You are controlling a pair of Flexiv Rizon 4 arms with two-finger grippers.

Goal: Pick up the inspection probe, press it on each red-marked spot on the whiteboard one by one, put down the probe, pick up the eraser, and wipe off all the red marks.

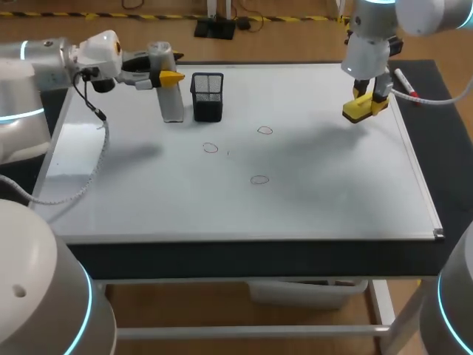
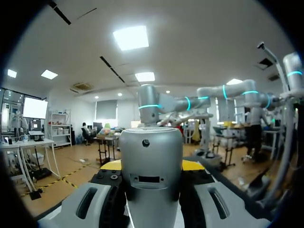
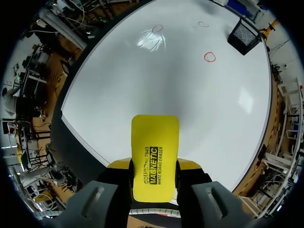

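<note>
The inspection probe (image 1: 170, 92), a grey cylinder, is held upright in the air over the whiteboard's back left beside the mesh cup. My left gripper (image 1: 168, 75) is shut on its upper part from the side. In the left wrist view the probe (image 2: 151, 175) fills the space between the yellow tips of my left gripper (image 2: 151, 165). My right gripper (image 1: 367, 95) is shut on the yellow eraser (image 1: 361, 109), held just above the whiteboard's back right; in its own view the eraser (image 3: 154, 161) sticks out ahead of my right gripper (image 3: 154, 167). Three red circles (image 1: 211, 148), (image 1: 264, 131), (image 1: 259, 180) mark the whiteboard (image 1: 332, 192).
A black mesh cup (image 1: 208, 96) stands right of the probe. A red-capped marker (image 1: 405, 83) lies on the dark table beyond the board's right edge. The red circles (image 3: 209, 57) and the cup (image 3: 244, 32) also show far ahead of the eraser.
</note>
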